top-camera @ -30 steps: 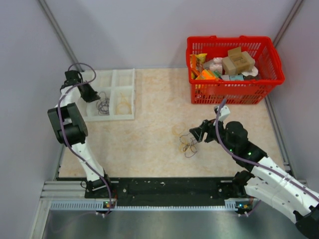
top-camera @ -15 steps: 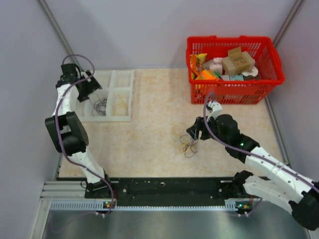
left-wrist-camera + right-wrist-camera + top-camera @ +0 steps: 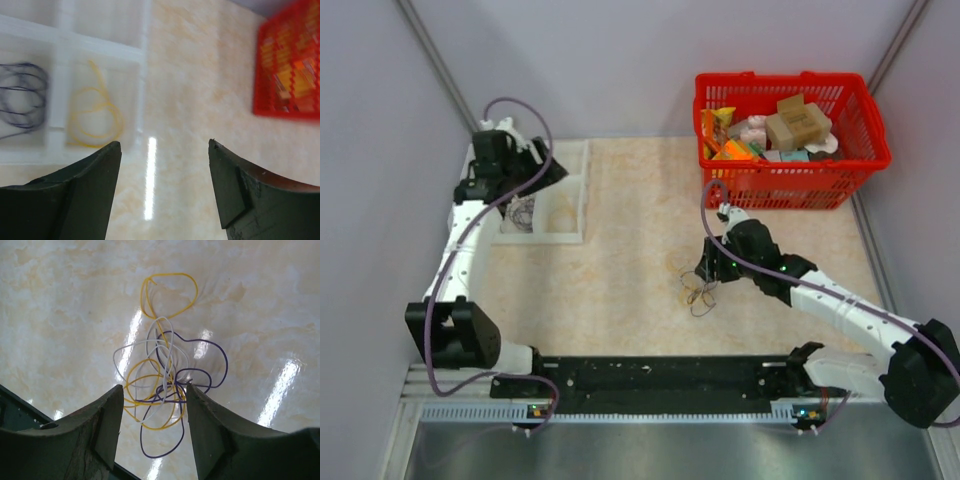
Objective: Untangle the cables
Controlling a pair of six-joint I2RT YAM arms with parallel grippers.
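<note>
A tangle of thin yellow, white and purple cables [image 3: 165, 375] lies on the beige tabletop, also visible from above as the small tangle [image 3: 697, 292]. My right gripper [image 3: 154, 386] is open and low over it, one finger on each side of the tangle's near part. In the top view the right gripper [image 3: 706, 268] sits just above the tangle. My left gripper [image 3: 165, 145] is open and empty. It hovers over the white tray's [image 3: 586, 190] right side, seen from above as the left gripper [image 3: 550, 172]. One yellow cable [image 3: 95, 112] and one dark cable [image 3: 22, 97] lie in separate tray compartments.
A red basket [image 3: 790, 185] full of packets and boxes stands at the back right, also seen in the left wrist view [image 3: 287, 70]. The black base rail [image 3: 660, 375] runs along the near edge. Grey walls close in on both sides.
The left arm has swung from the tray's left side to reach rightward over it, and its gripper has opened. The right gripper has moved down and closer onto the tangle, its jaws narrowing slightly.
</note>
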